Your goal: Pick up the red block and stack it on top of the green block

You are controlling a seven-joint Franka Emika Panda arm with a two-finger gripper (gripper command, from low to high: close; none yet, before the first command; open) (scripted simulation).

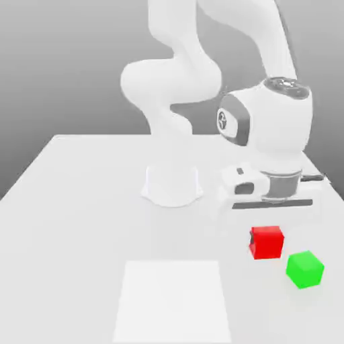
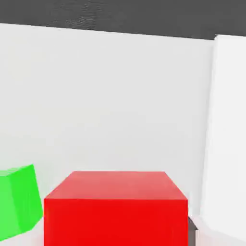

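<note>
Red, matte, plain-faced: red block low in the exterior view, toward its right, directly beneath the gripper. Close before the hand camera too, top face and one side face in sight. On the white table or just clear of it: cannot tell.

Green block near it, further toward the exterior view's right and nearer that camera. Same size by eye, same matte finish. Apparently a narrow gap between the two, not touching. Also beside the red one in the hand view.

Claw: opening not readable, no hold on anything to be made out. Cannot tell whether closed on the cube.

Handling, as judgement only:
- Probably light, given the small size.
- Looks rigid, with sharp edges and flat faces; no give expected under a squeeze.
- Matte faces likely to offer fair friction, little risk of slipping.
- Nothing fragile in appearance.

Where to take hold: two opposite side faces, near mid-height, squarely on the flats and not across a corner. Preferably the pair of faces that keeps the claw away from the green neighbour. Top face best left free of contact, bottom face kept level for a flat landing on the green top.
</note>
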